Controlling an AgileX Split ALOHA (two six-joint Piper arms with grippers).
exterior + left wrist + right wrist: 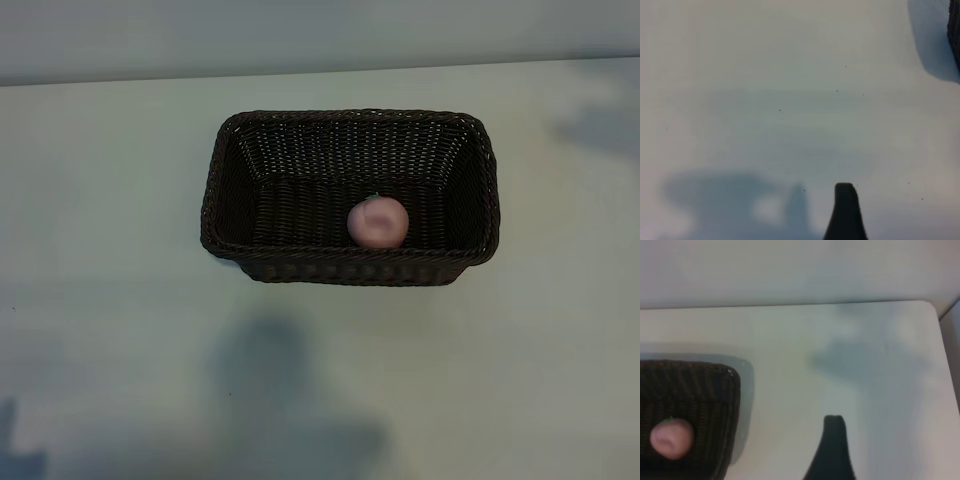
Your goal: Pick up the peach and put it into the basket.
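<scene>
Peach (377, 222) small, round, pale pink, green bit on top, inside basket (225, 180); both pincers spread, empty

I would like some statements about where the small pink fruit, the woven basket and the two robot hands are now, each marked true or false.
1. The small round pale pink peach lies inside the large dark brown woven wicker basket. True.
2. The basket lies tipped on its side. False: it stands upright on the pale table.
3. The right hand holds the peach. False: it is beside the basket, holding nothing.
4. The left hand is over bare table. True.
</scene>
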